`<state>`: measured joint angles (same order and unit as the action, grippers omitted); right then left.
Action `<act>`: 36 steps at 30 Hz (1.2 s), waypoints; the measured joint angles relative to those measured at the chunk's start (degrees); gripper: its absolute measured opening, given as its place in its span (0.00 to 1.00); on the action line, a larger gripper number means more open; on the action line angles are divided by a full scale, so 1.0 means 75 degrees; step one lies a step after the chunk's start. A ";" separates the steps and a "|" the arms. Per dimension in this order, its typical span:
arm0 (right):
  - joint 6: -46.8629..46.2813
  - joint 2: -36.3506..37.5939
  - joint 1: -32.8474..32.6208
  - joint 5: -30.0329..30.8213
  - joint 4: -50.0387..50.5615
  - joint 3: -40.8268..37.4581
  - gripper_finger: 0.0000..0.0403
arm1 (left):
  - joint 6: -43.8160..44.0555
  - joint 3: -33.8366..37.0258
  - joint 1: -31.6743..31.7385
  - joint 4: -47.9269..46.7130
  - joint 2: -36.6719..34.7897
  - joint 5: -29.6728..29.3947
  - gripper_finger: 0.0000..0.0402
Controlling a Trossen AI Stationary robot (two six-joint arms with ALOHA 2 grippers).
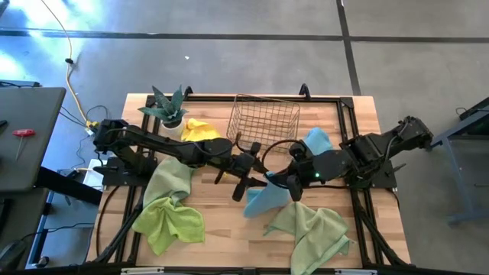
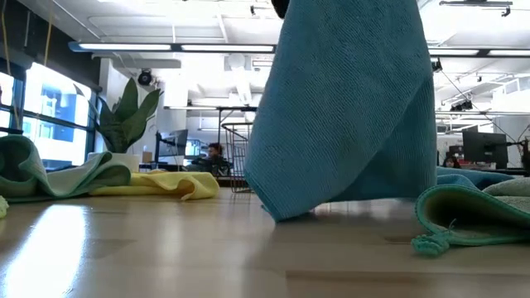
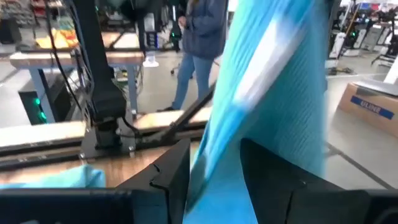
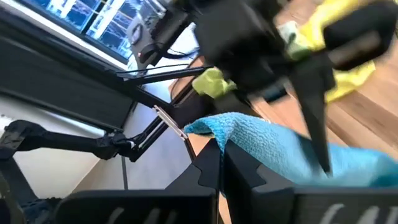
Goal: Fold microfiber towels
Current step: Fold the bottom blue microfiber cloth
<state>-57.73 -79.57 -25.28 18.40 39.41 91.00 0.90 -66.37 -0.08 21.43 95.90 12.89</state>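
Lifted blue towel [image 2: 348, 108], pinched by right end effector [image 4: 219, 163], hanging between left end effector's [image 3: 214, 180] half-open fingers beside basket [image 1: 263, 118]; risks slipping.

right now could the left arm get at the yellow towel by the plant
Probably, but not freely. The yellow towel lies uncovered behind the left arm, beside the potted plant. But the left gripper stands around the hanging light blue towel, which the right gripper pinches; it must back out first.

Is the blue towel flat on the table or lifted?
Lifted: the blue towel hangs from above, its lower edge brushing the table.
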 joint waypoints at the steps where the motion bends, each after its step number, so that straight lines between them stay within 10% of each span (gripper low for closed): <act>1: 0.0152 0.0000 0.0000 -0.0029 -0.0087 0.0000 0.00 | 0.0004 0.0000 0.0000 -0.0020 0.0088 0.0072 0.33; 10: 0.0798 -0.0003 0.0000 -0.0757 -0.0355 0.0000 0.00 | 0.0134 0.0003 -0.0003 -0.0015 0.0446 0.0319 0.29; 21: 0.0838 -0.0003 -0.0228 -0.0992 -0.0137 0.0000 0.00 | 0.0059 0.0000 0.0104 -0.0182 0.0384 0.0325 0.02; 36: 0.0552 -0.0039 -0.0143 0.0440 0.1178 0.0000 0.00 | -0.1395 0.0010 0.0115 -0.3310 -0.1255 -0.1173 0.00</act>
<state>-53.59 -79.86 -26.35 21.69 48.24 91.00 -9.57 -66.29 0.79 -3.40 86.49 4.10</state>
